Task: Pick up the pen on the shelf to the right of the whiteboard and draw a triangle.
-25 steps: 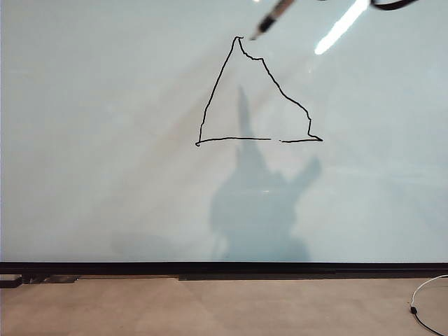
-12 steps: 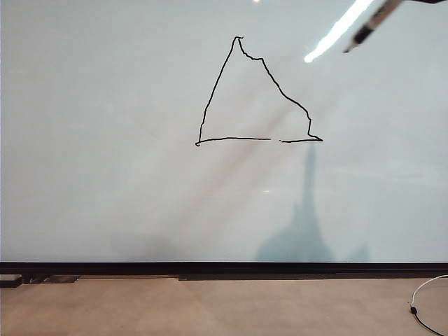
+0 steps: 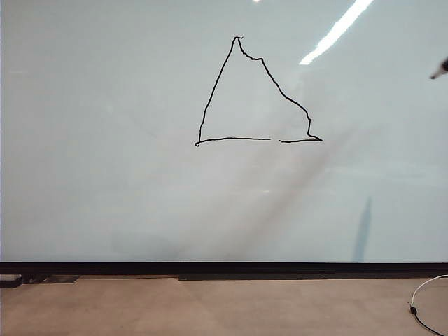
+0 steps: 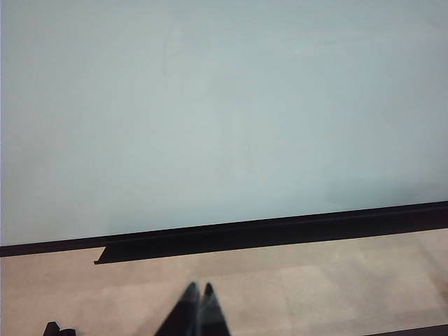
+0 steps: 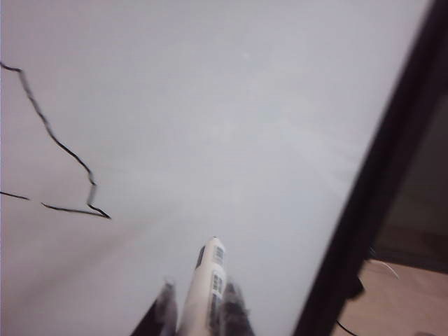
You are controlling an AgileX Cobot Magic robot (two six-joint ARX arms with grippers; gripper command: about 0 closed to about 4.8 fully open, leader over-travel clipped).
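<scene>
The whiteboard (image 3: 105,175) fills the exterior view, and the black triangle (image 3: 231,138) is drawn on its upper middle. Only the pen's dark tip (image 3: 441,68) shows there, at the far right edge and well away from the triangle. In the right wrist view my right gripper (image 5: 201,290) is shut on the pen (image 5: 208,273), whose white barrel points at bare board beside the triangle's corner (image 5: 77,209). My left gripper (image 4: 199,288) is shut and empty, low over the beige surface in front of the board. I cannot tell which surface is the shelf.
A black strip (image 3: 224,267) runs along the board's bottom edge above the beige surface (image 3: 210,308). A white cable (image 3: 427,301) lies at the lower right. The board's black side edge (image 5: 371,189) is close to the pen. The pen's shadow (image 3: 362,227) falls on the board.
The pen has moved from the triangle's top corner to the right and down, almost out of the exterior view. Its shadow has slid right and shrunk. The left arm has kept still.
</scene>
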